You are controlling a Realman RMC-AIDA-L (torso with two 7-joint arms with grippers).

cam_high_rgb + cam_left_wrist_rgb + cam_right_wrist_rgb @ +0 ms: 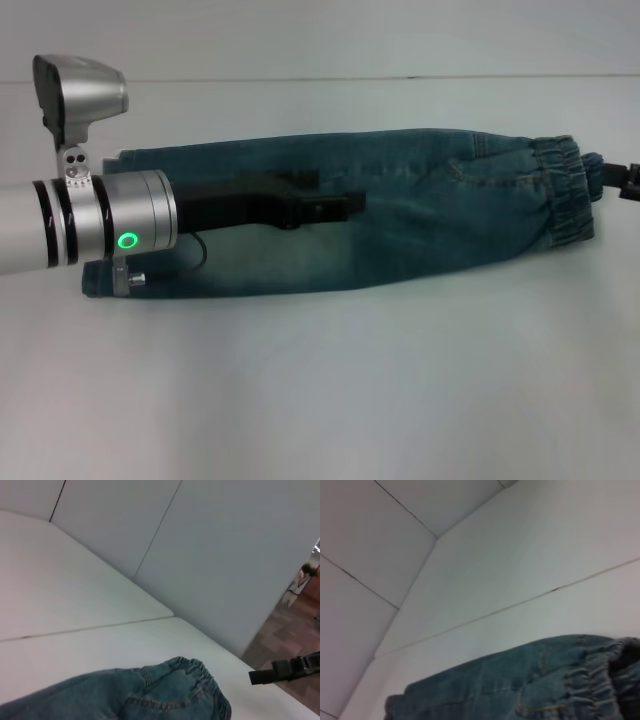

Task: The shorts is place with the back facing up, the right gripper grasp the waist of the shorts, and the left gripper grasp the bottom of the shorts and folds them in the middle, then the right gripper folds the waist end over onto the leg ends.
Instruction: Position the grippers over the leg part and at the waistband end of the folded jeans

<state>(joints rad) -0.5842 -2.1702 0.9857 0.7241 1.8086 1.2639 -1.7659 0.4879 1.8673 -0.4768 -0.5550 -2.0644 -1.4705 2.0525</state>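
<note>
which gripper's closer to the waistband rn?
Right. The right gripper sits just off the waist at the shorts' far end; the left gripper is over their middle.

Readable text: none in any view.
Shorts (400, 215): no print, number or brand tag legible on the exposed denim; only stitching and a pocket seam show.
Waistband (565, 190): no label readable.
Left end effector (335, 205): no lettering legible on the black body or the silver wrist.
Indicator on left wrist (127, 240): a lit green ring, a signal light only, carrying no characters.
Right end effector (625, 182): only a dark edge in the head view; no label can be read.
Desk (320, 400): no markings or signs.
</note>
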